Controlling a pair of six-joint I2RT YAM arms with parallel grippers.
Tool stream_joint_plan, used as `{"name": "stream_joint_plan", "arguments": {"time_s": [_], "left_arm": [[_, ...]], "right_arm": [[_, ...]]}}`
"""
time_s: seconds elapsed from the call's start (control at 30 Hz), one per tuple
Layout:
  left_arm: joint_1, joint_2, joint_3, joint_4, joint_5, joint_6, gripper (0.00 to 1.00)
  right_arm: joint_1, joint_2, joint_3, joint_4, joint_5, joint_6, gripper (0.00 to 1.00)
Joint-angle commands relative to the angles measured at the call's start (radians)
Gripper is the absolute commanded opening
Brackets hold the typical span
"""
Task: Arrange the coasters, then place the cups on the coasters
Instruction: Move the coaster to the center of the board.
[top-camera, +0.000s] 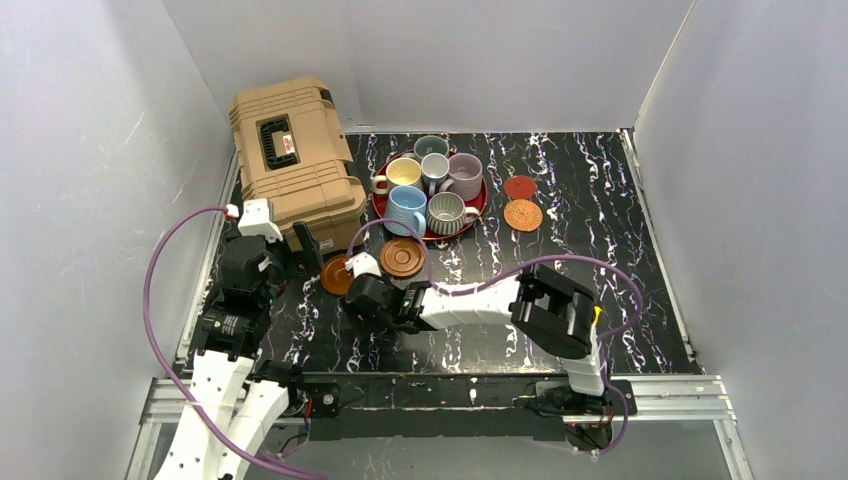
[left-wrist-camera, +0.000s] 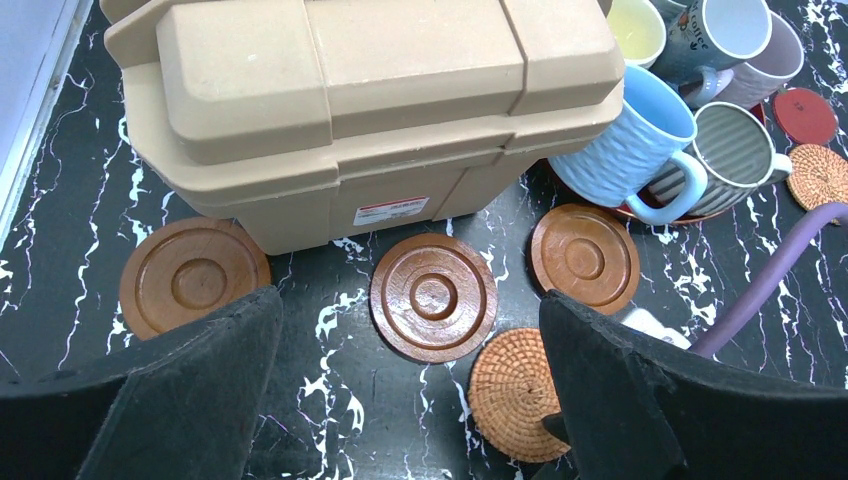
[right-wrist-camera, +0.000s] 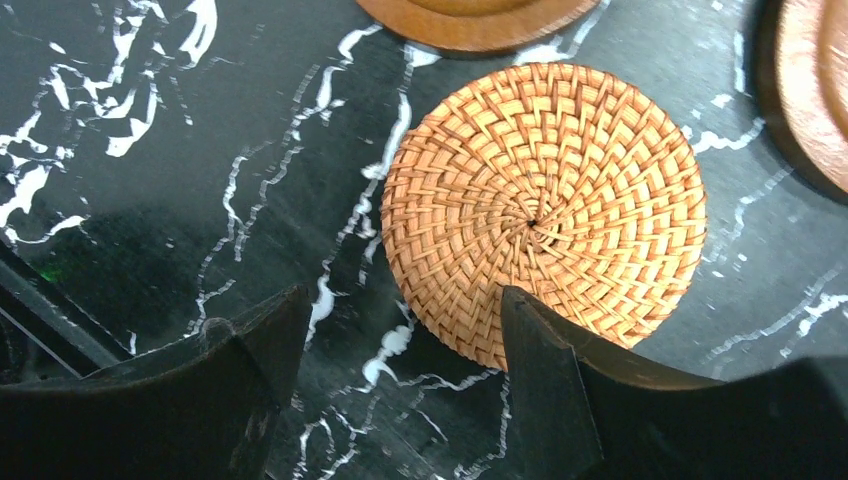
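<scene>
Three dark wood coasters (left-wrist-camera: 195, 277) (left-wrist-camera: 434, 297) (left-wrist-camera: 585, 258) lie in a row in front of the toolbox. An orange woven coaster (right-wrist-camera: 545, 205) lies flat just below them. My right gripper (right-wrist-camera: 400, 320) hovers open over its near edge, with one fingertip (right-wrist-camera: 530, 330) overlapping the weave and nothing between the jaws. My left gripper (left-wrist-camera: 410, 310) stands wide open in front of the toolbox. A second woven coaster (top-camera: 523, 215) and a pinkish-red coaster (top-camera: 520, 187) lie right of the tray. Several cups, among them light blue (top-camera: 407, 207) and ribbed grey (top-camera: 446, 212), stand on the tray.
A tan toolbox (top-camera: 295, 160) fills the back left corner, close behind the wood coasters. The red round tray (top-camera: 480, 205) sits mid-back. A purple cable (top-camera: 470, 270) loops over the right arm. White walls enclose three sides.
</scene>
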Motion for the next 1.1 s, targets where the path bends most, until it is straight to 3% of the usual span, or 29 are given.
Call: {"name": "stream_joint_plan", "arguments": {"time_s": [0.0,0.43,0.73,1.07], "left_arm": [[-0.001,-0.011,0.024,-0.016,-0.017,0.0,0.99],[-0.001,-0.018,0.022,-0.015,-0.02,0.0,0.99],[-0.001,-0.014,0.021,-0.015,-0.02,0.0,0.99],[0.0,-0.007,0.022,-0.014,-0.02,0.002,0.99]], "right_arm": [[-0.03,-0.06,-0.091,-0.082,0.038,0.05,0.79],[-0.077,-0.309,-0.365,-0.253,0.171,0.211,0.8],[-0.304,-0.456,-0.5,-0.229,0.15,0.179,0.83],[-0.538,-0.484,-0.557,-0.152,0.074,0.078,0.83]]}}
